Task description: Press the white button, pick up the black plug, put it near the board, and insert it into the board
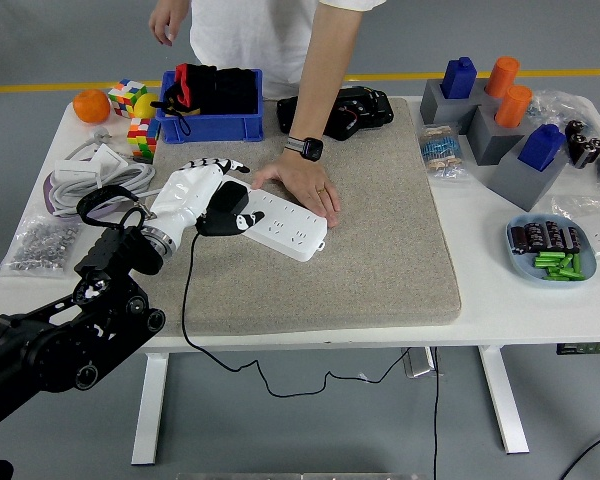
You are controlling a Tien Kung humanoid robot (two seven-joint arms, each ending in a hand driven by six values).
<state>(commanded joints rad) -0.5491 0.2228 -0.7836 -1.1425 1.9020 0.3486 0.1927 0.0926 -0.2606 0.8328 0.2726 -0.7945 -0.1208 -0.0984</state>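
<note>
A white power strip [285, 225] lies on the grey mat [370, 230], slanting down to the right. A person's hand [302, 182] with a black wristwatch presses on its far edge. My left hand [202, 200], white with black fingertips, is nearly spread around the black plug [228, 212] and holds it at the strip's left end, touching or just over it. The plug's black cable [186, 300] hangs down over the table's front edge. The white button is not visible.
A blue bin [208, 122] of dark items stands behind my hand. Coiled grey cable [95, 185], cubes [140, 135], an orange [91, 105] and a bag of screws [40, 245] lie left. Grey blocks with blue and orange pegs [500, 115] and a blue dish [550, 250] are at right.
</note>
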